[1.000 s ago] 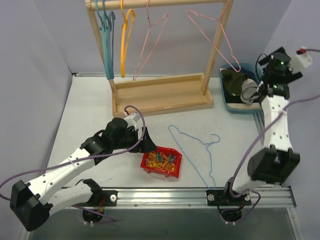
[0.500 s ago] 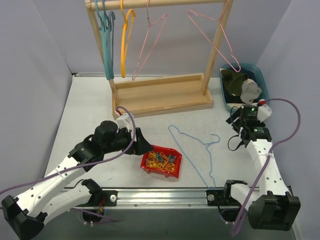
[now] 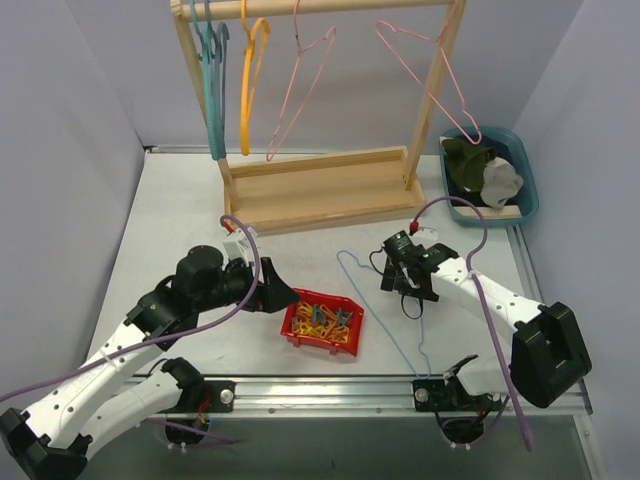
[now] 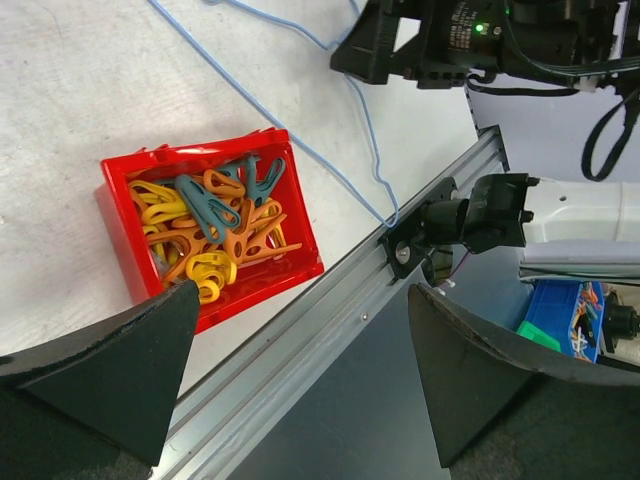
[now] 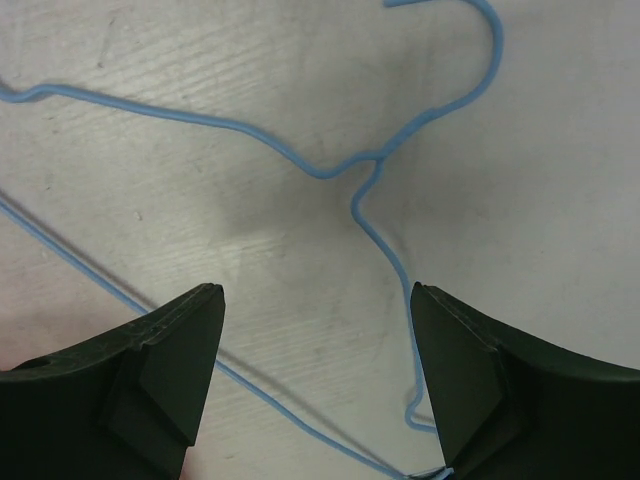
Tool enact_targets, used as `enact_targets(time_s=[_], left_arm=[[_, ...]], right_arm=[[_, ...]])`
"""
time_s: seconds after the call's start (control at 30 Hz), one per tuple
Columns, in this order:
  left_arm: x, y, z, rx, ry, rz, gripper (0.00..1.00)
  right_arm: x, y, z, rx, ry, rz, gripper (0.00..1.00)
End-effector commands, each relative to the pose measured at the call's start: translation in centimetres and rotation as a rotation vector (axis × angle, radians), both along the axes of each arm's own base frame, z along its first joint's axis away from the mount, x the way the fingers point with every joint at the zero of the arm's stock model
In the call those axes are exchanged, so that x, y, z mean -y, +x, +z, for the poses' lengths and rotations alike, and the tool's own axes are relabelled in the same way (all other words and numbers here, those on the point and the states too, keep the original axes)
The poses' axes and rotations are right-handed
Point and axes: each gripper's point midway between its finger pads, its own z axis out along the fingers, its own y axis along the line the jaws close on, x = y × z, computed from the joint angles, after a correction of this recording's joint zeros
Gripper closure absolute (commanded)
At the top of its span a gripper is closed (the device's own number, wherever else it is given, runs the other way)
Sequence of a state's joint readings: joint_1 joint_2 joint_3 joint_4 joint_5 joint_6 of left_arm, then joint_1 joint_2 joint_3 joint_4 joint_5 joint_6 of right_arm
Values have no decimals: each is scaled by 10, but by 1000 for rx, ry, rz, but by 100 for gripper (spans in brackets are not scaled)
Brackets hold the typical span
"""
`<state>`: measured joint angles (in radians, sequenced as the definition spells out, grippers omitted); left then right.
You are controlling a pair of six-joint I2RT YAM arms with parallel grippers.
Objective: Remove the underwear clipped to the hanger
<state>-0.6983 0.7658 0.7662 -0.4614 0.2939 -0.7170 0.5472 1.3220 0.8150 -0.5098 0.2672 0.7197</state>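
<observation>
The blue wire hanger (image 3: 400,300) lies flat and bare on the table. Two pieces of underwear, a dark olive one (image 3: 462,160) and a grey-beige one (image 3: 502,180), lie in the blue bin (image 3: 528,190) at the back right. My right gripper (image 3: 404,282) hovers open just above the hanger's neck (image 5: 375,165). In the right wrist view the wire runs under the gap of the right gripper (image 5: 315,300), and nothing is held. My left gripper (image 3: 287,296) is open and empty beside the red tray (image 3: 300,338). In its wrist view the left gripper (image 4: 300,300) spans the aluminium rail.
The red tray holds several yellow, orange and teal clips (image 4: 225,215). A wooden rack (image 3: 320,195) stands at the back with teal (image 3: 212,80), yellow (image 3: 250,70) and pink (image 3: 300,90) hangers on its bar. An aluminium rail (image 3: 330,385) runs along the near edge.
My right arm has swung from the blue bin down and left to hover over the blue hanger. My left arm has drawn back slightly, and its gripper has stayed open.
</observation>
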Motion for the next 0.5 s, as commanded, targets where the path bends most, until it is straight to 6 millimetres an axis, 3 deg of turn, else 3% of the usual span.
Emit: enact_targets(time_s=[0.0,0.3,0.4,0.47], left_arm=[[-7,-1,1,19,4,-2,6],[-9,8,-2,21,-17,-24,6],[-7,9,-7,11,-26,-38,6],[-8,10,-8,13,-33,-37,6]], right_arm=[[36,-2,15,62,-151,-134,24],[53,-3,19,119,-165,-265,18],[56,-5,7,92,-174,-299,10],[65,-14,-15,26,-168,-325,8]])
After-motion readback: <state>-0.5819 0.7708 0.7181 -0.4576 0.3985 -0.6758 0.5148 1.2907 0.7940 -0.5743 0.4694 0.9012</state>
